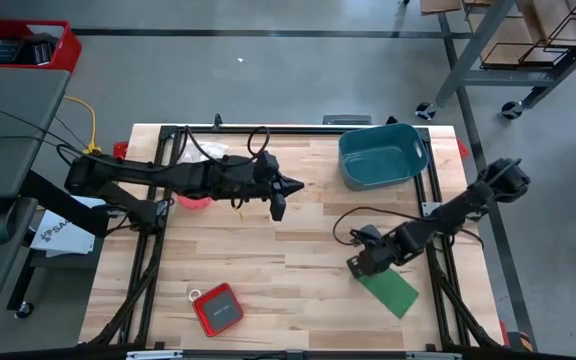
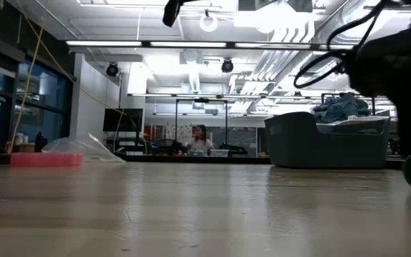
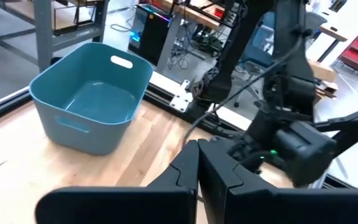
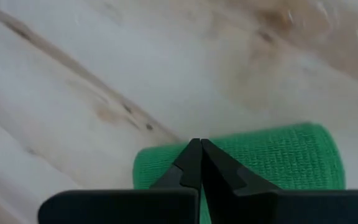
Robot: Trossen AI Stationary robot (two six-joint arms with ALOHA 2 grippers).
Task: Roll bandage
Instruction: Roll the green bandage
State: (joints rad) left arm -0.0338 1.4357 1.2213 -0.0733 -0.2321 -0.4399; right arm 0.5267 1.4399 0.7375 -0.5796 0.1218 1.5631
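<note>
Right gripper point(image 1: 360, 266) sits pinched shut at the rolled end of the bandage point(image 1: 389, 289), near the table's point(image 1: 298, 250) right front edge; roll's begun, flat tail remains. Left gripper point(image 1: 279, 205) waits closed mid-table.

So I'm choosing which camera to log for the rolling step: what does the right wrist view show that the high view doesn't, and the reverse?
Only the right wrist view shows the bandage's woven texture and rolled end, with the right gripper's fingertips closed at its edge. Only the high view shows the layout: the left gripper raised mid-table, the teal tub, a red case. Both show the green bandage on the wooden table at the right gripper.
</note>
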